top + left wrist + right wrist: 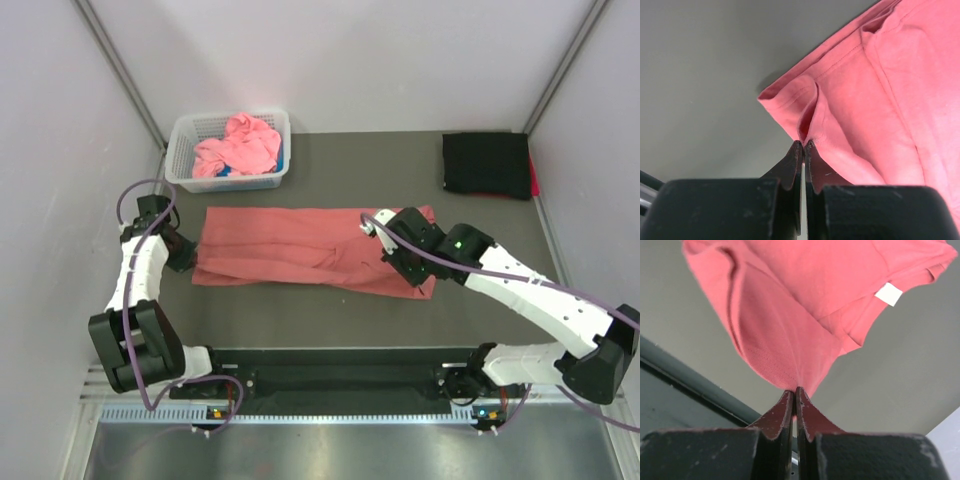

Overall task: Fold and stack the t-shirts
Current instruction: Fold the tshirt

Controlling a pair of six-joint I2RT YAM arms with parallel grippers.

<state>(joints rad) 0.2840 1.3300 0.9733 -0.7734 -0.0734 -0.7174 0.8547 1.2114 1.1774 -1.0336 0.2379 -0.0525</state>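
A salmon-red t-shirt lies folded lengthwise into a long strip across the middle of the dark table. My left gripper is shut on its left end; in the left wrist view the left gripper pinches a fold of the salmon-red t-shirt at its corner. My right gripper is shut on the right end, where the right gripper holds a bunched, lifted part of the salmon-red t-shirt. A pink t-shirt lies crumpled in the basket. A black t-shirt sits folded at the back right.
The white lattice basket stands at the back left, with something blue under the pink cloth. A red edge shows beneath the black t-shirt. Grey walls close the table at left, right and back. A dark rail runs along the near edge.
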